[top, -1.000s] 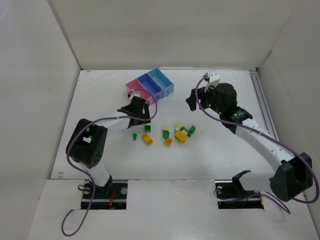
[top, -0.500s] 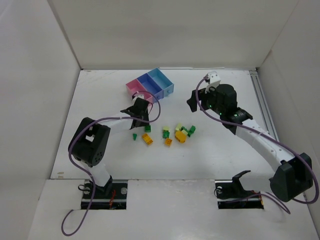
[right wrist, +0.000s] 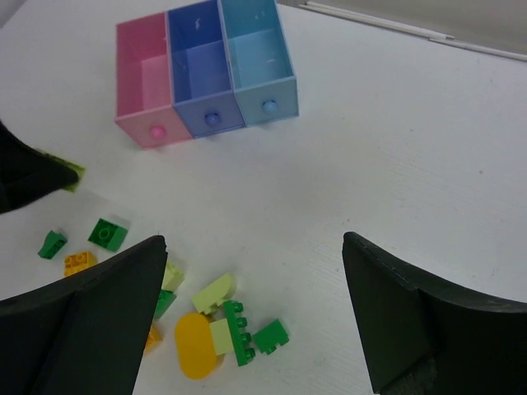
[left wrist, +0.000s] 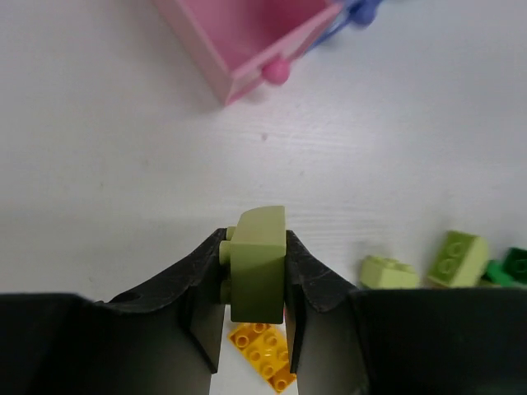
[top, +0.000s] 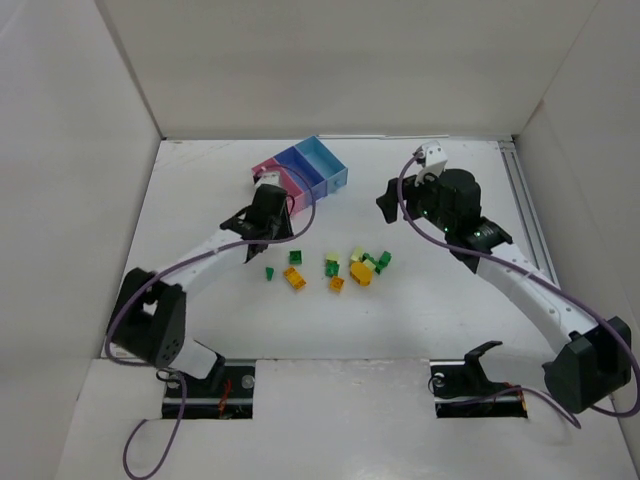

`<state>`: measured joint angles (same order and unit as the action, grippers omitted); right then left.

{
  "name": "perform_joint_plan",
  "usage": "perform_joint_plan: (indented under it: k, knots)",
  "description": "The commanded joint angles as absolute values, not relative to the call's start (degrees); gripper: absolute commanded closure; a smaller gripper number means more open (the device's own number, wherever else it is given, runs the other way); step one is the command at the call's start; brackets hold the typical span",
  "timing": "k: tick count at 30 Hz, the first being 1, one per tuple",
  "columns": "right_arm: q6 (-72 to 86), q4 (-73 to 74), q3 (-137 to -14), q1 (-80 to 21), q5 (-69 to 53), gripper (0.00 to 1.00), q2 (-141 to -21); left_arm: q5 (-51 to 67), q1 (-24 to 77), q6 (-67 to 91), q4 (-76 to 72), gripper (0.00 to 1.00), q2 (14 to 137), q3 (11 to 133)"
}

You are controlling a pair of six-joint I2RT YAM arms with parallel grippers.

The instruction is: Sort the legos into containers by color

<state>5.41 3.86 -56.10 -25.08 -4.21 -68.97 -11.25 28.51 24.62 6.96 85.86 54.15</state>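
Observation:
My left gripper [left wrist: 257,247] is shut on a pale yellow-green lego [left wrist: 257,263] and holds it above the table, just in front of the pink container [left wrist: 216,62]. In the top view it [top: 262,225] hangs close to the joined row of containers: pink [top: 272,167], purple-blue [top: 297,165], light blue [top: 325,160]. The other legos [top: 345,265], dark green, pale green and orange, lie scattered mid-table. An orange lego [left wrist: 262,355] sits closer to the near edge than the held one. My right gripper [right wrist: 254,243] is open and empty, high above the pile [right wrist: 214,333].
White walls enclose the table on the left, back and right. A rail [top: 525,215] runs along the right edge. Both arm bases sit at the near edge. Bare white table lies right of the containers [right wrist: 395,140].
My left gripper has shut on the pale yellow-green lego and its elbow has swung left and toward the near edge. The right arm has barely shifted.

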Motion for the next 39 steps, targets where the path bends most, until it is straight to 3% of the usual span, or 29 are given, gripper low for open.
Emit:
perform_joint_plan:
  k: [1, 4, 11, 18, 22, 23, 27, 34, 37, 39]
  knots:
    - [5.8, 2.6, -55.7, -24.7, -2.7, 0.08, -66.9, -12.1, 28.7, 23.3, 4.0, 0.90, 77.0, 56.9]
    - [5.3, 2.6, -55.7, -24.7, -2.7, 0.06, -67.4, -12.1, 26.6, 21.6, 0.5, 0.87, 77.8, 59.9]
    - [5.3, 2.6, -56.2, -24.7, -2.7, 0.04, -69.3, -18.4, 22.2, 19.4, 1.8, 0.85, 92.0, 74.5]
    - [5.3, 2.6, -57.3, -23.6, -2.7, 0.03, -71.2, -15.0, 18.5, 18.6, 3.1, 0.84, 103.0, 84.9]
    - [5.3, 2.6, -57.3, -23.6, -3.3, 0.01, -72.4, -13.9, 17.1, 17.3, 4.3, 0.70, 105.5, 87.5]
    - [5.3, 2.6, -57.3, -23.6, -3.3, 0.01, -72.4, -13.3, 17.1, 16.7, 4.3, 0.56, 105.5, 87.5]
    - [4.7, 3.2, -57.3, -23.6, -3.3, 0.01, -72.9, -12.0, 17.1, 16.7, 4.3, 0.44, 106.0, 87.5]
    - [2.7, 4.2, -57.3, -25.8, -6.3, 0.01, -72.3, -12.0, 17.1, 16.7, 6.9, 0.42, 103.5, 86.5]
    - [1.9, 5.6, -57.8, -31.1, -2.9, 0.01, -72.9, -11.4, 17.1, 19.1, 6.9, 0.06, 96.4, 81.8]
    - [1.9, 5.6, -57.8, -34.3, -2.3, 0.01, -74.7, -11.4, 17.1, 21.9, 7.9, 0.00, 91.5, 75.1]
